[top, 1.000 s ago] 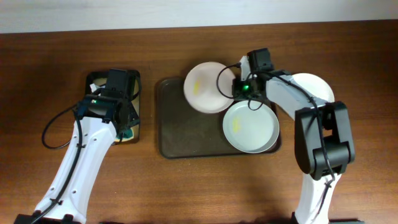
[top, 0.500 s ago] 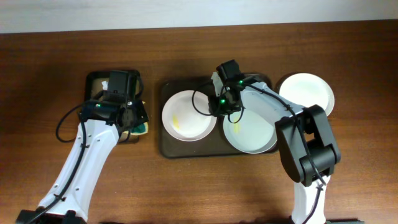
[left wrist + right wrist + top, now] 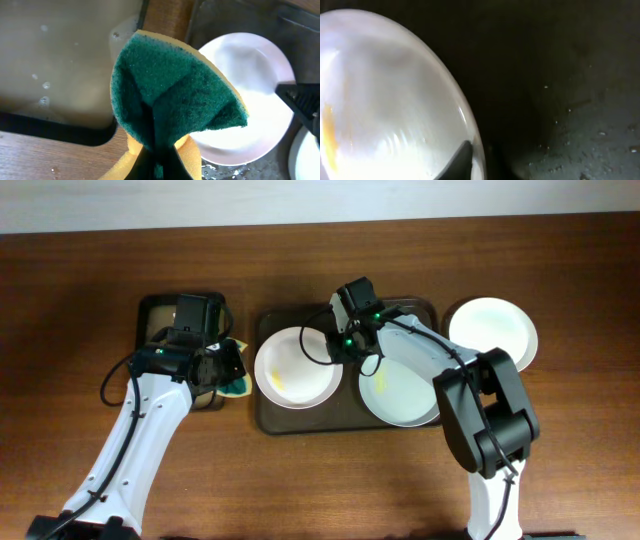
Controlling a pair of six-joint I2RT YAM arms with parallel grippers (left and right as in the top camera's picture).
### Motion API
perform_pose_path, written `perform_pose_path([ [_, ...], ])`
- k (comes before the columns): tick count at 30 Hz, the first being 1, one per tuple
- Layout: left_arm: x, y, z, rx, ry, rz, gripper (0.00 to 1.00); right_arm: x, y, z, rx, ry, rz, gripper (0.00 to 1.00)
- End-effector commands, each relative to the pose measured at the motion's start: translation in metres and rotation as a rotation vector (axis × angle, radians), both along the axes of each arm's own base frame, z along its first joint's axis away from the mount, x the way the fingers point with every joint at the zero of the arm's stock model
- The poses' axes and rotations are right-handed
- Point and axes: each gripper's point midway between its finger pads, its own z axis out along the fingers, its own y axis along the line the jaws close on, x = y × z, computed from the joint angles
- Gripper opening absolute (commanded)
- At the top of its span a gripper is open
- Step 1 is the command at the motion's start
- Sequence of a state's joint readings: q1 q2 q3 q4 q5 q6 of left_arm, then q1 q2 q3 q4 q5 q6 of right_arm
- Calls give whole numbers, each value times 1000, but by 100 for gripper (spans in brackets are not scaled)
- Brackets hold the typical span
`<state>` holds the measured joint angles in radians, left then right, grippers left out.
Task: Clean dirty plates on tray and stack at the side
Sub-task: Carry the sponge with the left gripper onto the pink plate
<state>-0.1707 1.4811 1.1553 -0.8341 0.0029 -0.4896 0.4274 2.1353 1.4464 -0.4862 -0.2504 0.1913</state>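
The dark brown tray [image 3: 270, 418] holds two white plates. The left plate [image 3: 297, 367] has a yellow smear and shows in the left wrist view [image 3: 255, 95] and the right wrist view [image 3: 385, 100]. My right gripper [image 3: 338, 350] is shut on its right rim [image 3: 475, 155]. The right plate [image 3: 405, 390] also has a small yellow smear. A third plate [image 3: 495, 330] lies on the table right of the tray. My left gripper [image 3: 228, 376] is shut on a green and yellow cloth [image 3: 170, 100], held just left of the tray.
A smaller black tray with a tan inside [image 3: 160, 315] sits at the left, under my left arm; it shows in the left wrist view [image 3: 60, 60]. The tray floor is wet with droplets [image 3: 590, 135]. A pale wall edge runs along the table's far side.
My right gripper carried the smeared plate from the tray's far edge down and left onto the tray's left half. My left gripper moved right, off the small tray, with the cloth.
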Motion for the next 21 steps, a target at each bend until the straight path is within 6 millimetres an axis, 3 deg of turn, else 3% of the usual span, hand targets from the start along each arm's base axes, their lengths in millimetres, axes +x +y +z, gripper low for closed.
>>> perform_pose_path([
  [1,-1,-16,-6,-60,14,-50,0,-12,-9,-30,-65,67,-7,4],
  [6,5,-39,-21,-73,31,-102,0,-26,-13,-33,-78,132,-10,4],
  [11,16,-71,-42,-108,37,-94,0,-51,-2,-31,2,249,20,4],
  [21,25,-109,-94,-131,91,-94,0,-52,-5,-32,-2,282,-48,4],
])
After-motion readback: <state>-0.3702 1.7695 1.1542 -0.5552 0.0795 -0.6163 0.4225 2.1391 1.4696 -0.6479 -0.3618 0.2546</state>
